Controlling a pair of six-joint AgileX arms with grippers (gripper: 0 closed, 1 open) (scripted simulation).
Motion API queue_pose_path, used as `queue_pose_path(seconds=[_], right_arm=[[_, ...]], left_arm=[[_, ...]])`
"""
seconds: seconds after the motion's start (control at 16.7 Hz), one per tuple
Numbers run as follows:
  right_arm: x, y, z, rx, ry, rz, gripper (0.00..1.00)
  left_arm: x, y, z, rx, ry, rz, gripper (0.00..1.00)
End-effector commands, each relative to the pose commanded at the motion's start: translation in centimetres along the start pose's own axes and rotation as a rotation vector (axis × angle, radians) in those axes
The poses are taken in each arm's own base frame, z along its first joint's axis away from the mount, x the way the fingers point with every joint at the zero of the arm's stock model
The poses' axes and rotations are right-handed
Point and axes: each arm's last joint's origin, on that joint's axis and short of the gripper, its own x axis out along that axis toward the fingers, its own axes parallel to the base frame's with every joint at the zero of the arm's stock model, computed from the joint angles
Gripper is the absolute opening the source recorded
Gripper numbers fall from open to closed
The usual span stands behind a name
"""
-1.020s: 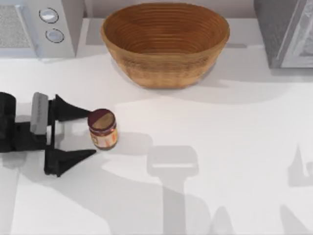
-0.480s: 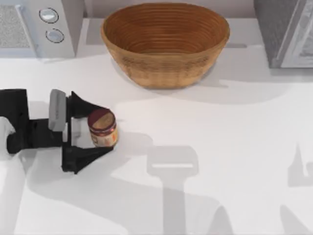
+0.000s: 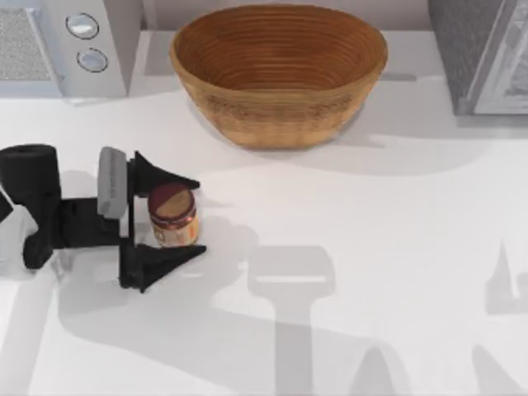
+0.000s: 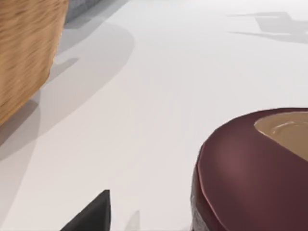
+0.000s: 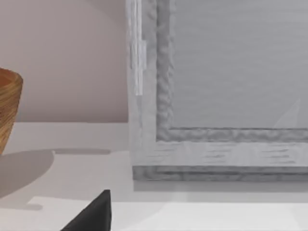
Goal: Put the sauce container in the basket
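Two black fingers of the left gripper [image 3: 169, 221] bracket the sauce container [image 3: 173, 215], a small cylindrical jar with a dark maroon-brown round lid and orange-red label. It stands upright near the white table's [image 3: 396, 247] left edge, about mid-depth. Fingers are spread, one on the far side of the jar, one on the near side; gaps are visible on both sides, so I judge nothing is grasped yet. The gripper comes in from the left, so the jar sits straight ahead between the tips, cylinder axis vertical and crosswise to the closing direction. Squeezing in on the label wall looks like the next move.

Left wrist view: maroon lid [image 4: 250, 168] close up with a tan patch on top, one black fingertip [image 4: 91, 216] beside it, basket wall at the frame edge.

The large oval golden-brown woven wicker basket [image 3: 247, 111] sits at the table's far edge, centre, beyond and to the right of the jar, well apart. A grey appliance with two round knobs [image 3: 87, 41] occupies the far-left corner, and a grey panelled appliance [image 3: 483, 54] the far-right.

The left arm is clearly nearer. The right gripper shows one black fingertip [image 5: 91, 216] in its wrist view, facing the panelled appliance; I cannot tell its finger state.
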Motion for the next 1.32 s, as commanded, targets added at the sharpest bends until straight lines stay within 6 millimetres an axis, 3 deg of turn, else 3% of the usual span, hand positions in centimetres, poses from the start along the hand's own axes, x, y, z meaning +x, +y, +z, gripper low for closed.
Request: queue_pose_path(seconds=[0.12,0.9,1.32], right_arm=[[0.0,0.0,0.0,0.0,0.0,0.0,1.0],[0.0,0.0,0.0,0.0,0.0,0.0,1.0],[0.0,0.0,0.0,0.0,0.0,0.0,1.0]], left_arm=[[0.0,0.0,0.0,0.0,0.0,0.0,1.0],[0.0,0.0,0.0,0.0,0.0,0.0,0.02],[0.0,0.0,0.0,0.0,0.0,0.0,0.0]])
